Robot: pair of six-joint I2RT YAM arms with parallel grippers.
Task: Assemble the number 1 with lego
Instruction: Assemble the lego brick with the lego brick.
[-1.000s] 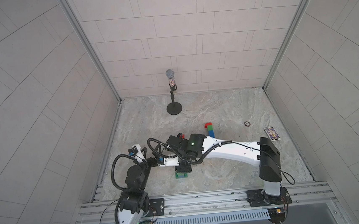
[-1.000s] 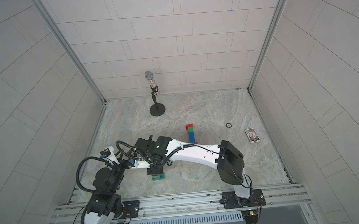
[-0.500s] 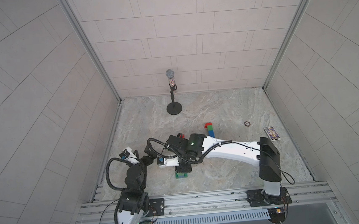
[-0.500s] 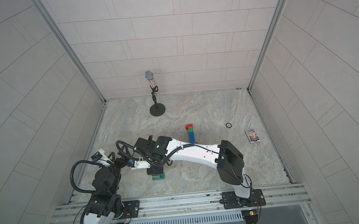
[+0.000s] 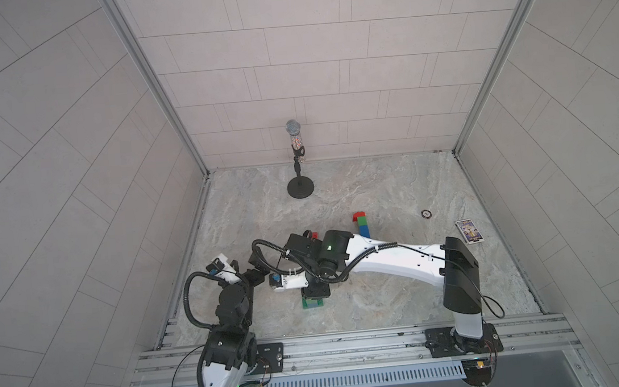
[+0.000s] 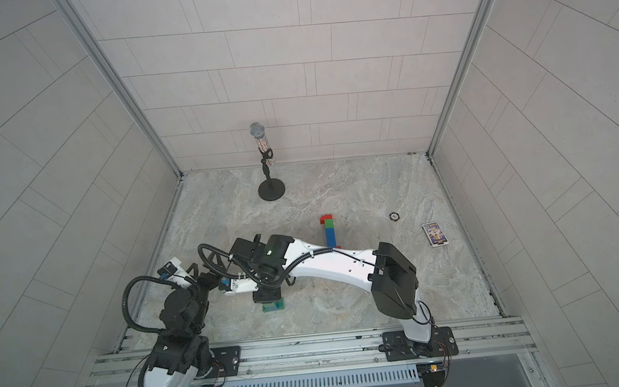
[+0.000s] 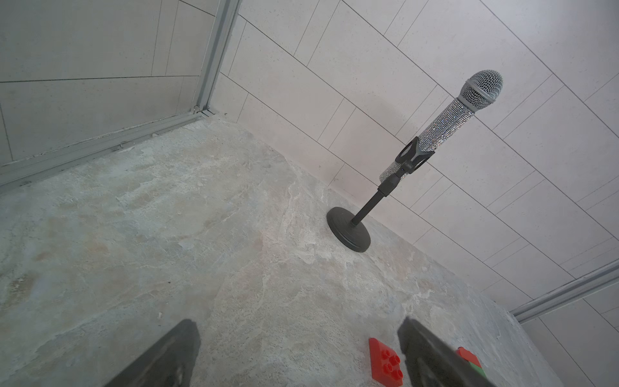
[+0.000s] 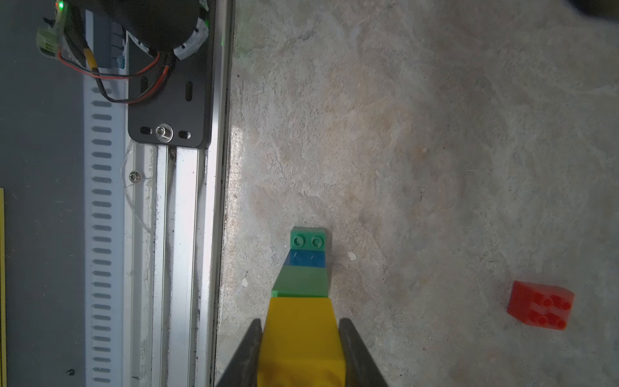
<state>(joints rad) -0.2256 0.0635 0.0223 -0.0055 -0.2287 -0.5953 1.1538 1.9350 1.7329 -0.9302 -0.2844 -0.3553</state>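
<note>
In both top views, the right gripper (image 5: 313,290) is hanging near the table's (image 5: 375,181) front edge, left of its middle. It is sitting directly over an upright stack (image 5: 312,303), of which only the green foot is showing. A flat column (image 5: 361,225) of red, green and blue is lying mid-table, toward the back right from that gripper. Its long axis is running front to back, and the right forearm is hiding its near end. A loose red brick (image 5: 315,235) is peeking out just behind the right wrist.

In the left wrist view, the left gripper (image 7: 298,324) is hovering with its fingers spread apart and nothing between them. The red brick (image 7: 385,367) is lying just ahead, beside one finger. A microphone (image 7: 445,134) is standing by the back edge.

In the right wrist view, the right gripper's jaws are clamping the yellow brick (image 8: 301,338) topping the stack (image 8: 303,268). Green, blue and the long green foot are running straight down from it, close to the front rail (image 8: 214,167). Whether the foot is touching the table I cannot tell.

The joining probably turns on axes. The stack is standing vertical under the right gripper while the column is lying flat toward the back right, so one needs turning. The right arm is looking nearer the column, and the left nearer the red brick.
</note>
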